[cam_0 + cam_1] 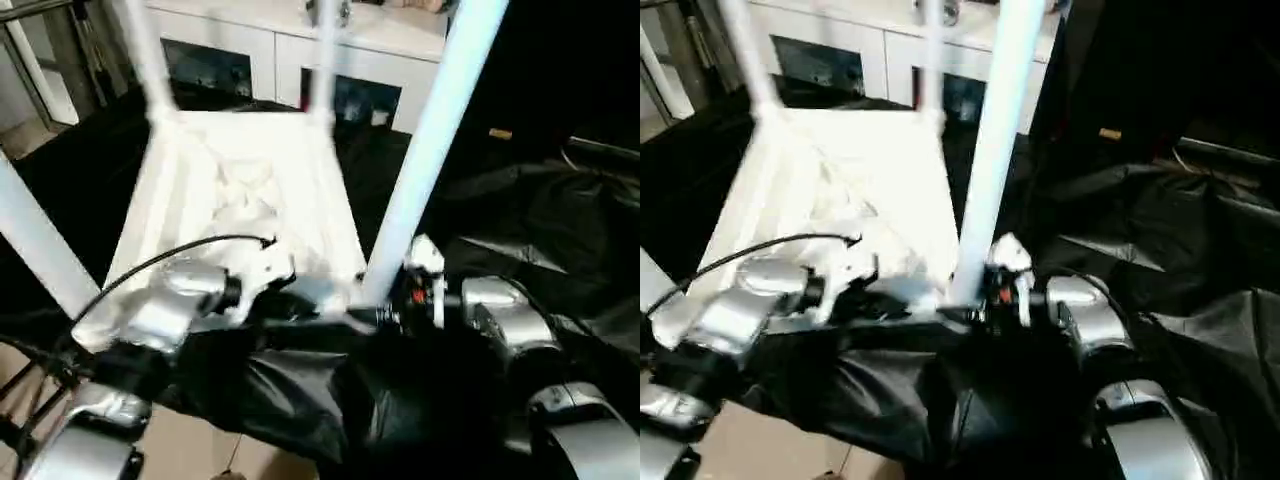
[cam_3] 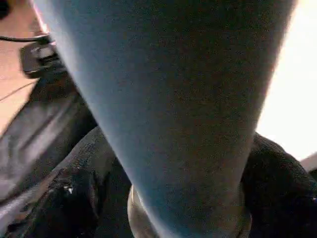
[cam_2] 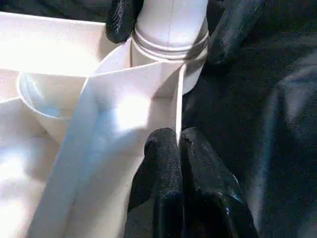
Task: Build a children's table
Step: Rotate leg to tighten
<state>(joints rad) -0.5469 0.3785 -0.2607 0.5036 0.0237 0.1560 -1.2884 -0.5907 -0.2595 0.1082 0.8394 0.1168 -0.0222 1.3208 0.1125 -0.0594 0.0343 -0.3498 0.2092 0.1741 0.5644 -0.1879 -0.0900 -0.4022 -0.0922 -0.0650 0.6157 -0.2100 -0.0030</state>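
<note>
The white tabletop (image 1: 250, 200) lies upside down on black cloth (image 1: 520, 240), its legs pointing up. The left gripper (image 3: 178, 148) is closed, fingertips together against the tabletop's rim beside the near corner socket. The right gripper (image 2: 168, 188) straddles the base of the leg (image 1: 420, 170) seated in that socket, fingers (image 3: 121, 20) on either side of it.
</note>
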